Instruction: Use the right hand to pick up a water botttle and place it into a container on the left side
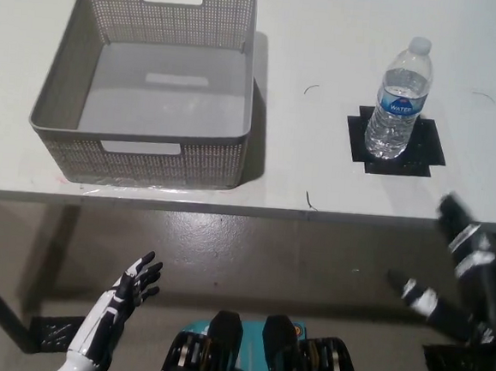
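Your target, the clear plastic water bottle with a white cap and blue label (400,101), stands upright at the upper right of the frame, on a square of black tape (422,152) stuck to the white table (328,37). It looks largely full, so expect moderate weight for its size and a thin wall that gives under a hard squeeze. The plastic is smooth and likely slippery. Take it around the middle, at or just below the label band, where the body is straight; avoid the narrowing neck. It is tall for its base, so a sideways nudge may tip it.

The label reads "WATER" in white on blue; the smaller print is too fine to read.

The black right hand (462,245) sits at the lower right, mostly below the table edge and well apart from the bottle. It is motion-blurred, with fingers apparently spread and nothing held.

The grey perforated plastic basket with cut-out handles (139,155) stands at the upper left, with nothing inside.

The white left hand (133,284) rests at the lower left, fingers apart, holding nothing.
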You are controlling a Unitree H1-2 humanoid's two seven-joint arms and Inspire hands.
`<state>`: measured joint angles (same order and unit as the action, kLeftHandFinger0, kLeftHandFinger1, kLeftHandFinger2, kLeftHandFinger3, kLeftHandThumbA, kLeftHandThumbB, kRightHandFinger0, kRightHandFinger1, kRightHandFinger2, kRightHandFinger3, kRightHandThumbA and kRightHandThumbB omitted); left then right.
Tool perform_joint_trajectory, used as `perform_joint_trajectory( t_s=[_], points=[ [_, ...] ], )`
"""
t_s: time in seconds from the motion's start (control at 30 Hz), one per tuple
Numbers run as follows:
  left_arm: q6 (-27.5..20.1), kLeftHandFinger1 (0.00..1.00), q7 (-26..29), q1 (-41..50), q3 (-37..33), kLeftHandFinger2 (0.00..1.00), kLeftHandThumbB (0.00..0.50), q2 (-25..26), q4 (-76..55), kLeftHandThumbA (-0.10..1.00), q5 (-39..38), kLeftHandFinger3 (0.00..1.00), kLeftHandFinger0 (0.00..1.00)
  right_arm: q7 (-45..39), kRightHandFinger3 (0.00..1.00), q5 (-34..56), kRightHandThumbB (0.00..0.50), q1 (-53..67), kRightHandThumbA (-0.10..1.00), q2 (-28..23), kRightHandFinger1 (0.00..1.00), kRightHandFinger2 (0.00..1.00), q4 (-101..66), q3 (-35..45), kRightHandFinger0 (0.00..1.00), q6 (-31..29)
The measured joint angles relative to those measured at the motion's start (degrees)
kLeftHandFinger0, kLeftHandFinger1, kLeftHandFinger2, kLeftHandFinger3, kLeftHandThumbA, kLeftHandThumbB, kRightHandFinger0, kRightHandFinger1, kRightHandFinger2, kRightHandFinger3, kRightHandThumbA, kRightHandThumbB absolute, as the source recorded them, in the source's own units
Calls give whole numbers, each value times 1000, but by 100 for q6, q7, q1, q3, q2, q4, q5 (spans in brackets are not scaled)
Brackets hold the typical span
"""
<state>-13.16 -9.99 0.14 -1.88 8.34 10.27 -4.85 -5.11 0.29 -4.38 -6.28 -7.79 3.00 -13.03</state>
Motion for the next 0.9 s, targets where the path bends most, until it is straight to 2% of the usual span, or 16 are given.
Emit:
perform_joint_trajectory(
  t_s=[0.07, 0.23, 0.3, 0.37, 0.53, 0.63, 0.67, 0.77, 0.83, 0.9],
  points=[
    [-6, 1000, -2, 0, -2, 1000, 188, -1, 3, 1000, -1, 1000, 1000, 55, 1000, -18, 389, -317, 1000, -5, 1000, 1000, 71, 126, 1000, 43],
    [-28, 1000, -8, 1, -3, 1000, 195, 0, 4, 1000, -7, 1000, 1000, 157, 1000, -82, 358, -935, 1000, -60, 1000, 1000, 395, 290, 1000, 189],
    [-30, 1000, -9, 2, -3, 1000, 179, -1, 4, 1000, -9, 1000, 1000, 181, 1000, -84, 407, -1114, 1000, -103, 1000, 1000, 556, 329, 1000, 285],
    [-32, 1000, -10, 2, -3, 1000, 181, -1, 3, 1000, -9, 1000, 1000, 199, 1000, -80, 436, -1304, 1000, -144, 1000, 1000, 735, 380, 1000, 415],
    [-47, 1000, -14, 2, -2, 1000, 185, -4, 4, 1000, -15, 1000, 1000, 261, 1000, -88, 436, -1813, 1000, -255, 1000, 1000, 1358, 448, 1000, 717],
    [-47, 1000, -30, 3, -3, 1000, 180, -5, 3, 1000, -28, 1000, 1000, 328, 1000, -142, 468, -2107, 1000, -314, 1000, 1000, 1815, 445, 1000, 857],
    [-47, 1000, -37, 3, -3, 1000, 202, -7, 2, 1000, -31, 1000, 1000, 348, 1000, -168, 455, -2239, 1000, -336, 1000, 1000, 1990, 444, 1000, 906],
    [-48, 1000, -42, 5, -3, 1000, 221, -12, 5, 1000, -37, 1000, 1000, 395, 1000, -200, 455, -2519, 1000, -376, 1000, 1000, 2447, 440, 1000, 945],
    [-53, 1000, -41, 4, -3, 1000, 210, -12, 5, 1000, -36, 1000, 1000, 423, 1000, -216, 449, -2716, 1000, -390, 1000, 1000, 2822, 430, 1000, 934],
    [-61, 1000, -42, 3, -3, 1000, 223, -12, 5, 1000, -36, 1000, 1000, 440, 1000, -231, 471, -2878, 1000, -398, 1000, 1000, 3132, 417, 1000, 926]
  ],
)
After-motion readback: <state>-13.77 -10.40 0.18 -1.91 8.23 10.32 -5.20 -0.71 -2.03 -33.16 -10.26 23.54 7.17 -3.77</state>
